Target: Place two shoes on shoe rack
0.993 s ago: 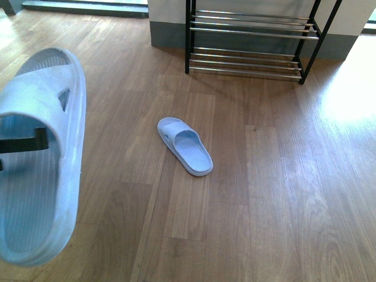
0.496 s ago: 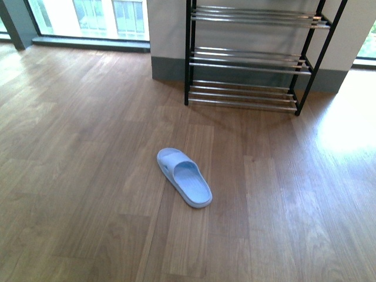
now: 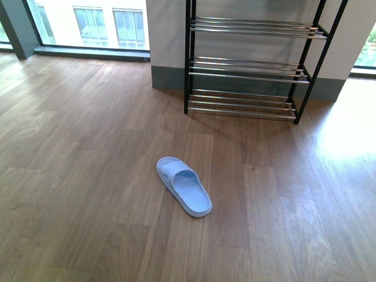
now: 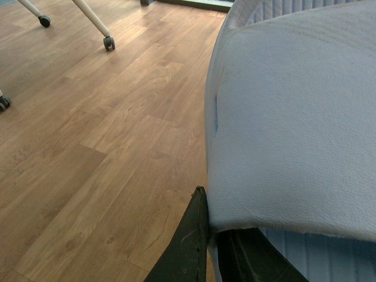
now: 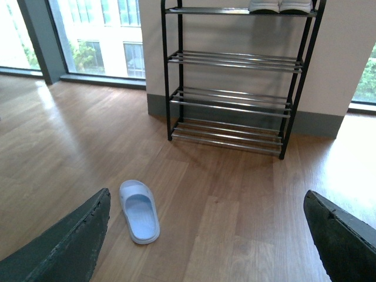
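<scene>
1. The left gripper (image 4: pixel 220 241) is clenched on the held slipper (image 4: pixel 294 117). One dark finger shows outside the edge of its pale blue strap and the other beneath it. The slipper fills the right part of the left wrist view, off the wooden floor (image 3: pixel 88 147).
2. The right gripper (image 5: pixel 207 200) has its jaws spread wide with nothing between them.
3. The floor slipper (image 3: pixel 183 186) lies flat between the robot and the rack, near the middle of the front view. Its long axis runs diagonally, strap end far-left and heel near-right. With the left arm loaded, the right is likely the one to fetch it, and it would need to turn to meet that slant.
4. The shoe rack (image 3: pixel 247 26) stands against the wall, ahead and slightly right, well apart from both slippers. The held slipper must travel forward to reach a tier.
5. Two pale soles (image 5: pixel 279 6) already sit on the top tier, too cropped to identify.
</scene>
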